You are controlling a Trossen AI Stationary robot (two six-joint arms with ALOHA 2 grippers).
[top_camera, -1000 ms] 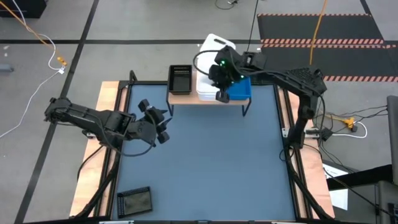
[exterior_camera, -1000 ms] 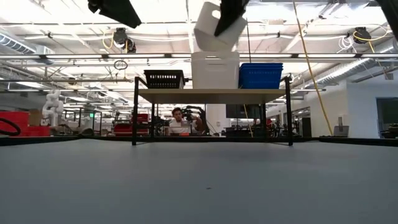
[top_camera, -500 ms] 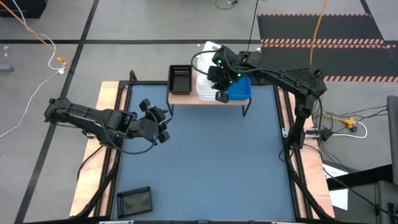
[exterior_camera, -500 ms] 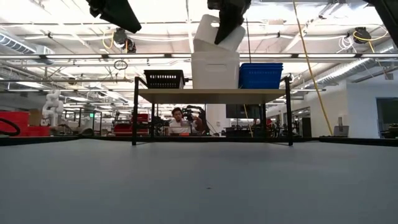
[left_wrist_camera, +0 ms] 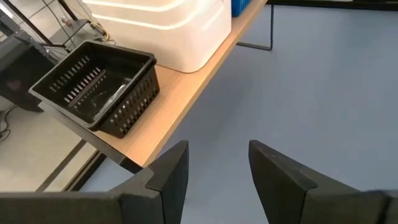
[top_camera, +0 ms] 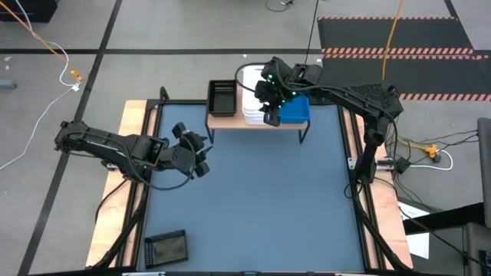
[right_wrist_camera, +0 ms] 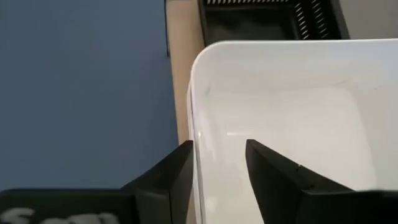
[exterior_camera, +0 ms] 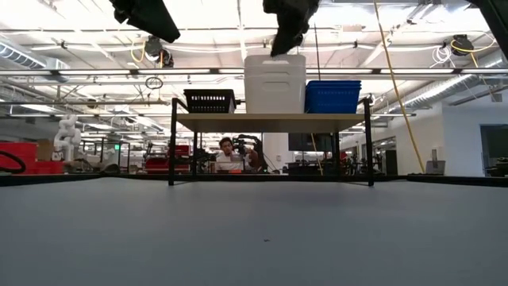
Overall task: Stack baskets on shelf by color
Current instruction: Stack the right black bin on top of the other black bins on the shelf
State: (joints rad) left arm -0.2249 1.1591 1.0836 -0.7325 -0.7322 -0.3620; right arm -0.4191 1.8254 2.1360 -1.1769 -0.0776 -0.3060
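Stacking state: white baskets [exterior_camera: 275, 83] sit nested in the middle of the shelf [exterior_camera: 270, 121], upper centre of the low view; a black mesh basket [exterior_camera: 209, 101] stands to their left and the blue baskets [exterior_camera: 332, 96] to their right.
Right gripper [top_camera: 270, 115]: directly over the white stack, upper centre of the high view; in its wrist view the two dark fingers [right_wrist_camera: 171, 180] straddle the white rim with a narrow gap showing, and in the low view it looks just clear of the stack, so it appears to hold nothing.
Remaining basket: another black basket [top_camera: 166, 248] lies on the table mat [top_camera: 261, 199] at the lower left of the high view, well apart from the shelf, long axis roughly left to right.
Left gripper [top_camera: 198, 150]: hangs over the left middle of the mat, fingers moderately apart and empty.
Key relation: the loose black basket lies toward the bottom of the frame from the left gripper, and far from the right one, so the left arm is clearly nearer.
Likely next need: fetching that basket to the black one on the shelf's left end.
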